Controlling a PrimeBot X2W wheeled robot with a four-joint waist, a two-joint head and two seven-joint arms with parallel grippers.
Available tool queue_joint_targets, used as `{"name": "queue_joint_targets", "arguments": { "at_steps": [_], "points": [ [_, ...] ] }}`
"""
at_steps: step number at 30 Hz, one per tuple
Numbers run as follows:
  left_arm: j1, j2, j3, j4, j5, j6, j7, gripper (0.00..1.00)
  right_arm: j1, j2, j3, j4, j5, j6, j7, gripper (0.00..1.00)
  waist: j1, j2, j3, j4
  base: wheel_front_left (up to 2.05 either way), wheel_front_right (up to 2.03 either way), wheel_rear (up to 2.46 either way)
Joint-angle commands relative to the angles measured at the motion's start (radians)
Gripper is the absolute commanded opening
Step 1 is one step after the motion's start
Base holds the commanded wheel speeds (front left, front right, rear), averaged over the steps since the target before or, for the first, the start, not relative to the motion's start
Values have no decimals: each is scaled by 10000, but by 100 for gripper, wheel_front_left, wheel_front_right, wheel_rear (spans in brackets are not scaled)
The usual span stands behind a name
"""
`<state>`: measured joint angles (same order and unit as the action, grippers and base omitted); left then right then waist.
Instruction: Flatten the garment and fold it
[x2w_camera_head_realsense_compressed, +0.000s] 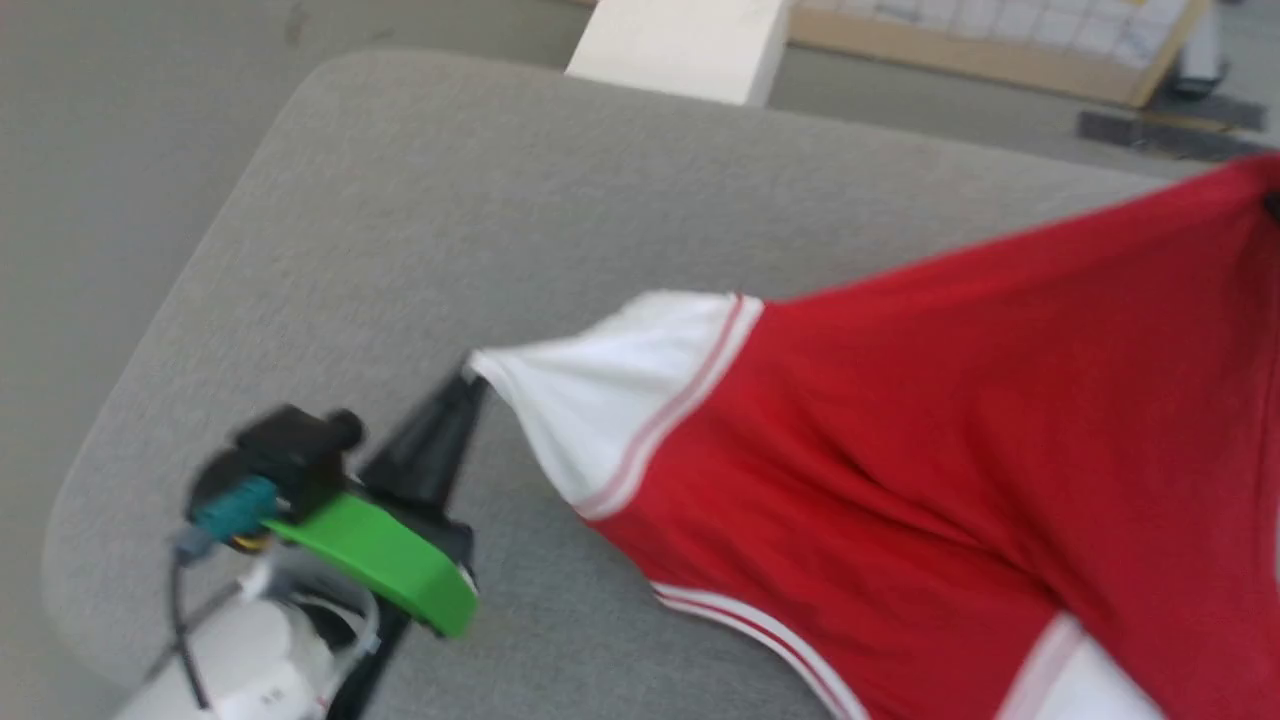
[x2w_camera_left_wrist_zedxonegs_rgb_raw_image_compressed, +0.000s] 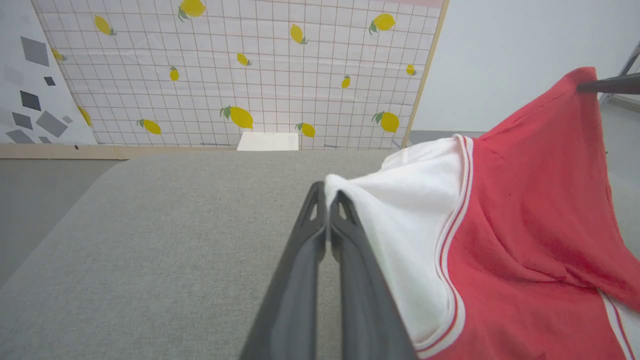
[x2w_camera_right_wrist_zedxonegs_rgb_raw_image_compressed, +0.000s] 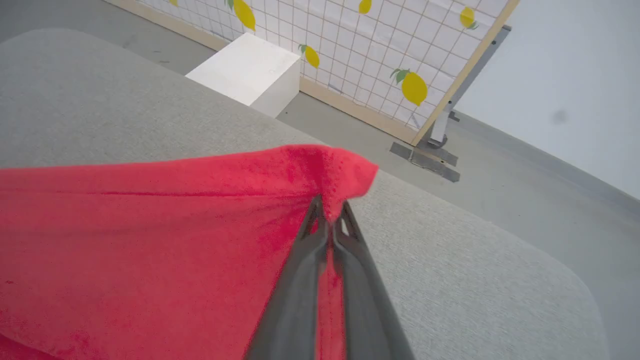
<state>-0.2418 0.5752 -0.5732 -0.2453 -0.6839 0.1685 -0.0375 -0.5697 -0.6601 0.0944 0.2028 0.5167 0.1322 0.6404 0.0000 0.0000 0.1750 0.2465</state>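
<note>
The garment (x2w_camera_head_realsense_compressed: 950, 430) is a red shirt with white, stripe-trimmed sleeves, stretched in the air above the grey table (x2w_camera_head_realsense_compressed: 500, 200). My left gripper (x2w_camera_head_realsense_compressed: 468, 378) is shut on the tip of the white sleeve (x2w_camera_head_realsense_compressed: 600, 390); in the left wrist view its fingers (x2w_camera_left_wrist_zedxonegs_rgb_raw_image_compressed: 327, 197) pinch the sleeve corner (x2w_camera_left_wrist_zedxonegs_rgb_raw_image_compressed: 400, 210). My right gripper (x2w_camera_right_wrist_zedxonegs_rgb_raw_image_compressed: 329, 210) is shut on a red corner of the garment (x2w_camera_right_wrist_zedxonegs_rgb_raw_image_compressed: 150, 240), lifted over the table. In the left wrist view the right gripper's dark fingers (x2w_camera_left_wrist_zedxonegs_rgb_raw_image_compressed: 607, 84) hold the garment's far red corner (x2w_camera_left_wrist_zedxonegs_rgb_raw_image_compressed: 540, 165).
A white box (x2w_camera_head_realsense_compressed: 690, 40) stands on the floor behind the table, seen also as the white box (x2w_camera_right_wrist_zedxonegs_rgb_raw_image_compressed: 250, 72). A lemon-patterned grid panel (x2w_camera_left_wrist_zedxonegs_rgb_raw_image_compressed: 250, 70) on a wooden base stands behind it. The table's rounded corner (x2w_camera_head_realsense_compressed: 90, 530) lies near my left arm.
</note>
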Motion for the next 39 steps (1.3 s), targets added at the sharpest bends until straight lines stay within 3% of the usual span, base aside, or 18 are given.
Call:
{"name": "queue_joint_targets", "arguments": {
  "at_steps": [1, 10, 15, 20, 26, 30, 35, 39],
  "points": [
    [-290, 173, 272, -206, 73, 91, -112, 0, -123, -45, -92, -336, 121, -15, -133, 0, 0, 0, -1069, -1080, 0, 0, 0],
    [-865, 963, 2109, -1716, -72, 769, -533, 0, -56, 261, -261, -2665, 47, -15, -403, 0, 0, 0, -1790, -2373, 0, 0, 0],
    [-1362, 1373, 3124, -2551, 27, 1385, -444, 0, -116, 631, -586, -3837, -45, -15, -607, 0, 0, 0, -1705, -2886, 0, 0, 0],
    [-2300, 1954, 3705, -3007, 141, 1501, 36, 0, -376, 877, -745, -4564, -171, -15, -803, 0, 0, 0, -1372, -3256, 0, 0, 0],
    [-4315, 2410, 3761, -2639, 51, 989, 801, 0, -1344, 1046, -840, -4629, -333, -15, -873, 0, 0, 0, -400, -3528, 0, 0, 0],
    [-6140, 2523, 3492, -1598, -29, 362, 1339, 0, -2540, 1037, -830, -4049, -481, -15, -1210, 0, 0, 0, 681, -3657, 0, 0, 0],
    [-8536, 2476, 2952, 180, 361, -297, 1915, 0, -4258, 980, -616, -2596, -733, -15, -2048, 0, 0, 0, 2188, -3760, 0, 0, 0],
    [-10496, 2037, 2433, 1849, 755, -920, 1947, 0, -5690, 1029, -349, -1180, -1215, -15, -2981, 0, 0, 0, 3207, -3696, 0, 0, 0]
  ]
}}
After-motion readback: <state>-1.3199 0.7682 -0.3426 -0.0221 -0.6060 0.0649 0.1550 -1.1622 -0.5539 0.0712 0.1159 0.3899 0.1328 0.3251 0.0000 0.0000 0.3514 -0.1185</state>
